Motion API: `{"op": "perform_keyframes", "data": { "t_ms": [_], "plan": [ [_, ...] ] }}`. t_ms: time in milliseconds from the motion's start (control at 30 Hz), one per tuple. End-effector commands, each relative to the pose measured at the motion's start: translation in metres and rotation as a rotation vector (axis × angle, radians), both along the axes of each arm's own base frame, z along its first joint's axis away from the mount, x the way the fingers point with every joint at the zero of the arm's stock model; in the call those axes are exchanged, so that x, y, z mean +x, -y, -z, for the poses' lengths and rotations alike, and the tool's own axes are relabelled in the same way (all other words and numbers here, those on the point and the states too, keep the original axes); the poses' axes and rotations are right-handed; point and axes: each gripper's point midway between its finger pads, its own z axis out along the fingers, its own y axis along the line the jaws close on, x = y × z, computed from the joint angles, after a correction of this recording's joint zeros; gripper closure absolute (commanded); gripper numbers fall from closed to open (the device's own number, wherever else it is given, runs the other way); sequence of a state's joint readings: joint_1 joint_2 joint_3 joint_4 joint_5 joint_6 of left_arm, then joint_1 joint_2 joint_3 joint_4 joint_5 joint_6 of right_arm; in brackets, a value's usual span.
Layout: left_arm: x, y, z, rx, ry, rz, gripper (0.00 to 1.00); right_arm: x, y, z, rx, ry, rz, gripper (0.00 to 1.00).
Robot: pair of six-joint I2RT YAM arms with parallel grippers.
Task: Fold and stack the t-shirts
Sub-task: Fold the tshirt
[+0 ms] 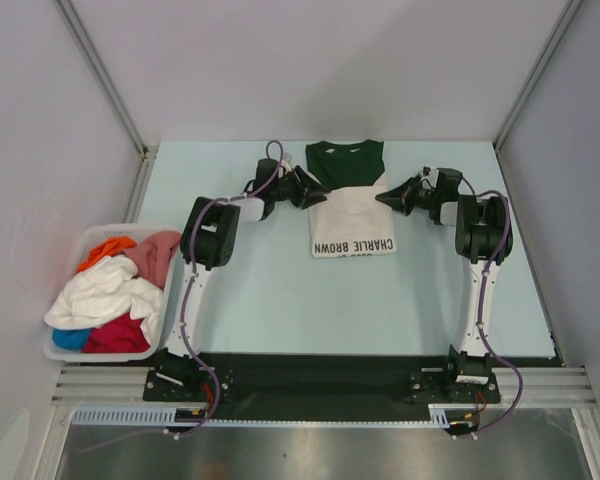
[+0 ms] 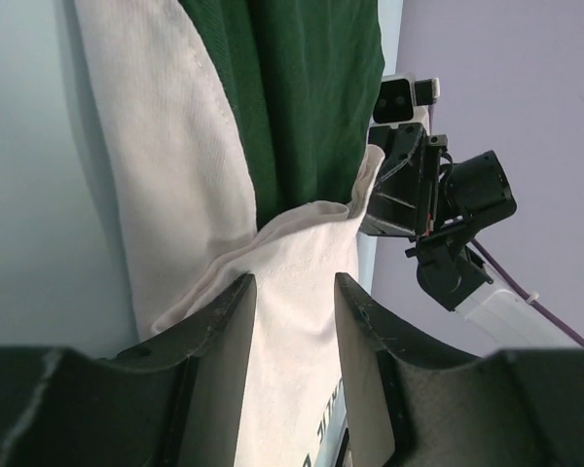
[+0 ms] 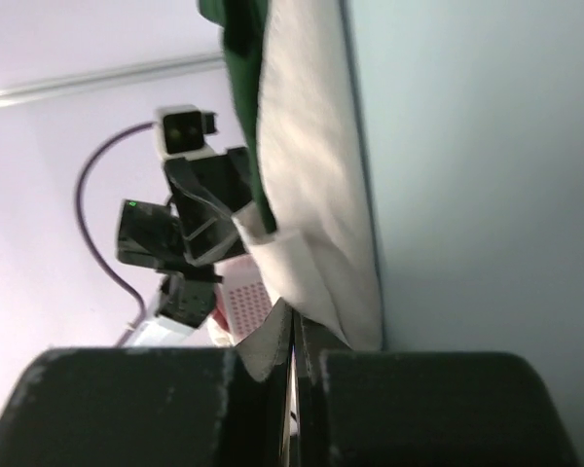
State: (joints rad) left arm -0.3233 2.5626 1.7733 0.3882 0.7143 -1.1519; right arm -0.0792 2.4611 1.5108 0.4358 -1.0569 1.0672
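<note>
From above, the cream and dark green t-shirt [image 1: 350,215] lay flat at the far middle of the pale bench [image 1: 280,300], green part farthest away and its dark print (upside down from here) along the near hem. The left gripper [image 1: 308,190] met its left edge and the right gripper [image 1: 388,196] its right edge. The other t-shirts [image 1: 105,290], white, red, orange and blue, were heaped in a white basket [image 1: 52,347] at the bench's left side. At the left wrist, the left gripper [image 2: 294,287] had its fingers apart, with a cream fold of the t-shirt [image 2: 175,146] lying in the gap; across the cloth the right gripper [image 2: 384,180] touched the opposite edge. At the right wrist, the right gripper [image 3: 294,336] was closed, pinching the cream edge of the t-shirt [image 3: 311,175], with the left gripper [image 3: 236,209] beyond it against the cloth.
</note>
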Motion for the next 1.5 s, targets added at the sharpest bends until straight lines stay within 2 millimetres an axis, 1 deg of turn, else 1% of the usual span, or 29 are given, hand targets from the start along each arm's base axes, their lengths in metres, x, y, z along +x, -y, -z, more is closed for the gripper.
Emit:
{"op": "perform_keyframes", "data": {
  "t_ms": [0,100,167,233,367,567,600,633,733,767,800,867,900,933,1000,1033,1067,1100,1133,1167,1200,1233,1267,1300,1333,1367,1400,1433,1467],
  "plan": [
    [0.012,-0.018,0.021,0.055,-0.023,-0.058,0.55,0.021,0.005,-0.032,0.081,0.097,0.057,0.97],
    [0.014,-0.021,0.019,0.070,-0.019,-0.064,0.55,0.027,0.005,-0.044,0.073,0.118,0.070,0.97],
    [0.016,-0.021,0.015,0.068,-0.015,-0.065,0.55,0.032,0.007,-0.029,0.030,0.064,0.087,0.99],
    [0.016,-0.021,0.009,0.067,-0.009,-0.061,0.55,0.036,0.005,-0.025,0.026,0.054,0.089,0.99],
    [0.019,-0.023,0.001,0.093,0.011,-0.059,0.54,0.038,0.006,-0.001,-0.002,-0.002,0.121,0.99],
    [0.018,-0.037,0.031,0.145,-0.070,-0.086,0.54,0.042,0.019,0.040,-0.092,-0.097,0.193,0.99],
    [0.013,-0.041,0.045,0.176,-0.113,-0.080,0.54,0.046,0.027,0.045,-0.149,-0.076,0.213,0.99],
    [0.018,-0.043,0.043,0.191,-0.089,-0.074,0.54,0.044,0.032,0.050,-0.185,-0.118,0.221,0.99],
    [0.021,-0.053,0.038,0.231,-0.086,-0.079,0.54,0.047,0.051,0.052,-0.267,-0.126,0.227,0.98],
    [0.021,-0.055,0.033,0.236,-0.058,-0.066,0.54,0.056,0.057,0.040,-0.287,-0.096,0.230,0.97],
    [0.017,-0.057,0.029,0.249,-0.066,-0.057,0.54,0.057,0.066,0.040,-0.323,-0.111,0.244,0.96],
    [0.019,-0.065,0.006,0.290,0.001,-0.048,0.52,0.050,0.084,0.033,-0.402,-0.149,0.226,0.94],
    [0.013,-0.069,0.003,0.315,-0.016,-0.040,0.51,0.058,0.092,0.018,-0.432,-0.125,0.236,0.92],
    [0.015,-0.075,-0.021,0.322,0.020,-0.049,0.48,0.049,0.098,0.005,-0.461,-0.144,0.225,0.88],
    [0.006,-0.084,-0.031,0.346,0.022,-0.062,0.43,0.043,0.104,-0.017,-0.508,-0.133,0.229,0.85],
    [0.002,-0.087,-0.043,0.345,0.034,-0.070,0.42,0.033,0.106,-0.024,-0.529,-0.155,0.225,0.80],
    [-0.010,-0.089,-0.058,0.340,0.029,-0.080,0.40,0.027,0.107,-0.049,-0.555,-0.127,0.235,0.77],
    [-0.015,-0.090,-0.067,0.341,0.034,-0.098,0.39,0.018,0.108,-0.055,-0.565,-0.144,0.244,0.72],
    [-0.024,-0.090,-0.070,0.347,0.022,-0.110,0.37,-0.002,0.104,-0.042,-0.557,-0.204,0.234,0.62],
    [-0.042,-0.091,-0.077,0.336,-0.007,-0.126,0.36,-0.012,0.101,-0.065,-0.551,-0.180,0.247,0.57],
    [-0.050,-0.089,-0.080,0.324,-0.009,-0.135,0.35,-0.019,0.099,-0.068,-0.532,-0.188,0.263,0.52],
    [-0.061,-0.085,-0.078,0.328,-0.027,-0.143,0.34,-0.046,0.093,-0.049,-0.521,-0.259,0.254,0.44],
    [-0.081,-0.085,-0.080,0.311,-0.077,-0.165,0.33,-0.055,0.090,-0.050,-0.515,-0.262,0.261,0.39],
    [-0.092,-0.074,-0.082,0.295,-0.070,-0.162,0.33,-0.063,0.087,-0.069,-0.506,-0.221,0.292,0.36],
    [-0.099,-0.074,-0.084,0.301,-0.073,-0.197,0.32,-0.086,0.082,-0.052,-0.501,-0.274,0.286,0.30],
    [-0.117,-0.075,-0.068,0.310,-0.139,-0.231,0.30,-0.098,0.079,-0.048,-0.492,-0.287,0.295,0.28],
    [-0.128,-0.064,-0.086,0.292,-0.101,-0.242,0.27,-0.100,0.075,-0.068,-0.477,-0.227,0.332,0.26],
    [-0.131,-0.069,-0.081,0.324,-0.107,-0.308,0.21,-0.108,0.074,-0.067,-0.467,-0.227,0.348,0.24],
    [-0.140,-0.067,-0.074,0.309,-0.136,-0.340,0.19,-0.134,0.069,-0.046,-0.465,-0.280,0.346,0.24]
  ]
}}
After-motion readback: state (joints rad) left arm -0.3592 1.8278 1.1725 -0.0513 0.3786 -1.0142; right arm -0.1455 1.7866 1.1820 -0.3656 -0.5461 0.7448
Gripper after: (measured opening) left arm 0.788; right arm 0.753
